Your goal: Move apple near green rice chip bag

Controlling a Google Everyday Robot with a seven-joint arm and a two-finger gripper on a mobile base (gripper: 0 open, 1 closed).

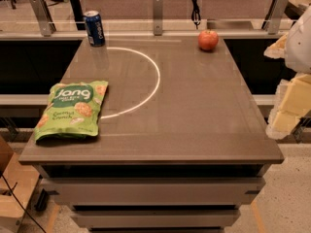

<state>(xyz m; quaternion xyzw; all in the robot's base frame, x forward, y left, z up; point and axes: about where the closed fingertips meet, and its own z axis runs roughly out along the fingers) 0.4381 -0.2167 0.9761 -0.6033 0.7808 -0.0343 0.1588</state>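
Observation:
The apple (pixel 208 40) is small, red with a yellowish patch, and sits at the far right corner of the grey table (pixel 194 120). The green rice chip bag (pixel 72 110) lies flat near the table's front left edge, label up. My gripper (pixel 287 108) shows as pale, blocky shapes at the right edge of the view. It is beyond the table's right side, well in front of the apple and far from the bag. It touches neither.
A blue soda can (pixel 94 28) stands upright at the far left corner. A white arc (pixel 154 81) is marked on the tabletop. A railing with metal posts (pixel 157 6) runs behind the table. Dark gaps lie on both sides of the table.

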